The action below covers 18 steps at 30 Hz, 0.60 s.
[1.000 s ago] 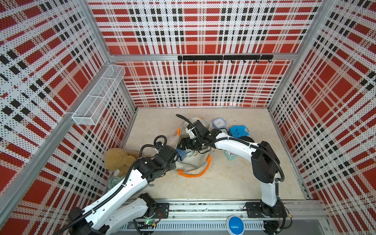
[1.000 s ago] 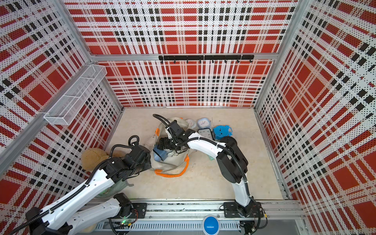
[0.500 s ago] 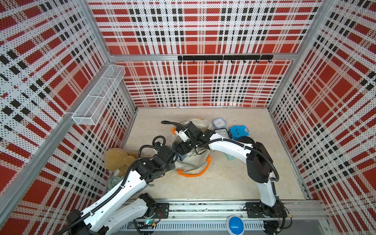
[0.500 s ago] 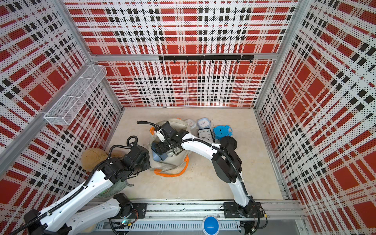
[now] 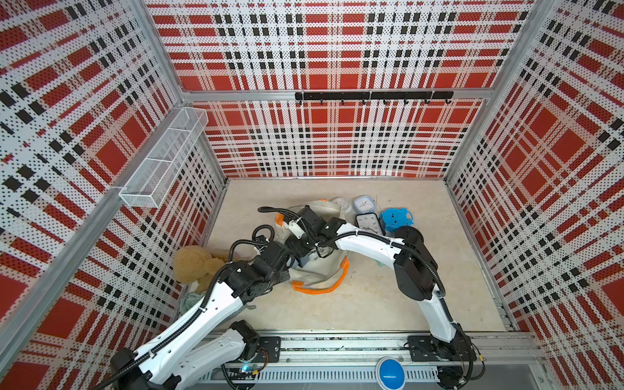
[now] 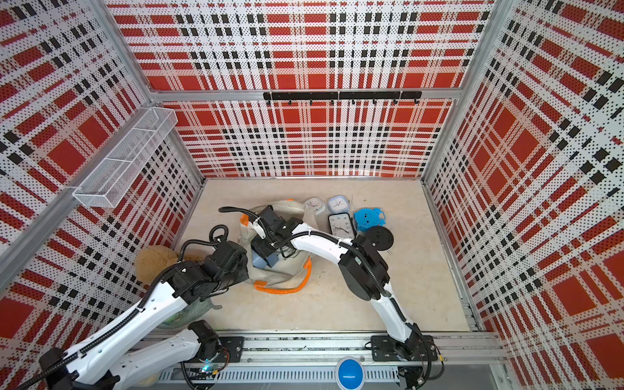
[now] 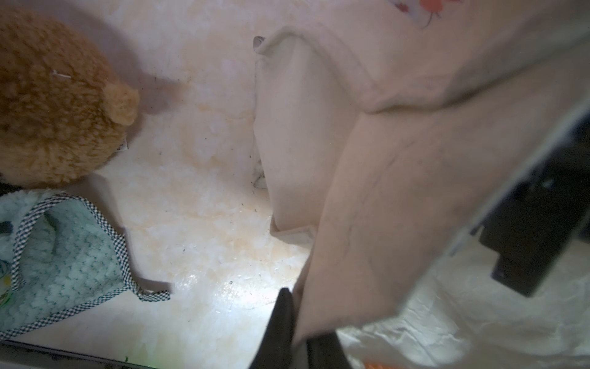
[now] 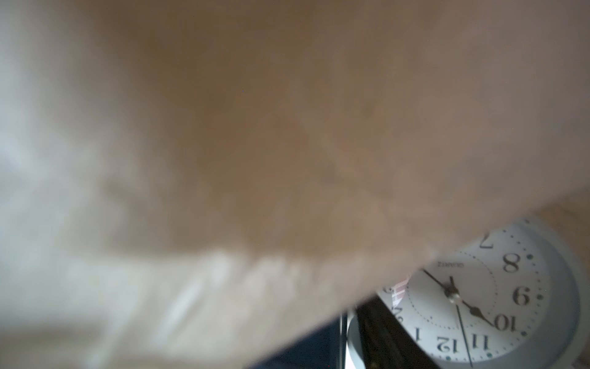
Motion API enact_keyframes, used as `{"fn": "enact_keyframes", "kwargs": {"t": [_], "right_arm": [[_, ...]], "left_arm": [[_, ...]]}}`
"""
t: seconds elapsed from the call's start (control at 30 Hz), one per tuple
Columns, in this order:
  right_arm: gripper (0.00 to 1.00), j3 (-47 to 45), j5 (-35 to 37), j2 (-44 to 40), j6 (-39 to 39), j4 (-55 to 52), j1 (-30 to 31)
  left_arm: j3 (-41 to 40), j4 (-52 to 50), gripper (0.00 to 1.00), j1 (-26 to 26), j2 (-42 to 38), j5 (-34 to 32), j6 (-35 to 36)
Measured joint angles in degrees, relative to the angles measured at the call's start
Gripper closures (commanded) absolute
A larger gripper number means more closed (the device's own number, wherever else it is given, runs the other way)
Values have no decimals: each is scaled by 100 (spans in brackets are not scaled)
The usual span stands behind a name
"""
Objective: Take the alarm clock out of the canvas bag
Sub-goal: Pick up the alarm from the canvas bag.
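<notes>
With the left gripper [image 7: 301, 322] pinched shut on the canvas bag [image 5: 324, 268] edge, we want the right gripper [image 5: 300, 251], reaching inside the bag (jaw gap: can't tell), to close squarely on the alarm clock [image 8: 479, 297] lying in there, w/o catching cloth.

floor near and right of canvas bag [image 5: 326, 268] open; plush toy [image 5: 193, 265] crowds left, clocks [image 5: 368, 223] block far right.

The left arm [image 5: 206, 314] and right arm [image 5: 364, 241] are made of white links [image 5: 436, 312] and black joints [image 5: 413, 273]. Black ribbed cables [image 5: 273, 210] are run along them. Black base plates [image 5: 422, 351] are fixed on a grey rail [image 5: 337, 344].
</notes>
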Motion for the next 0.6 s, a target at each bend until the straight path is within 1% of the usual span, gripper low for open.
{"fn": "enact_keyframes", "kwargs": {"t": [0.1, 0.17, 0.2, 0.27, 0.33, 0.37, 0.6], "right_arm": [[34, 26, 48, 131, -57, -2, 9], [32, 9, 87, 168, -107, -15, 4], [33, -24, 105, 168, -120, 0, 2], [41, -57, 131, 166, -149, 35, 4], [55, -85, 127, 166, -192, 59, 11], [58, -90, 131, 166, -186, 63, 15], [61, -98, 157, 138, -160, 55, 28]], "left_arm": [[28, -2, 93, 0, 26, -2, 2], [42, -4, 93, 4, 48, 0, 9], [44, -4, 92, 7, 57, -2, 9], [44, -7, 92, 11, 66, -2, 11], [63, -26, 92, 11, 83, 0, 11], [76, -31, 92, 11, 92, 0, 13], [234, -114, 89, 48, 125, 4, 28]]}}
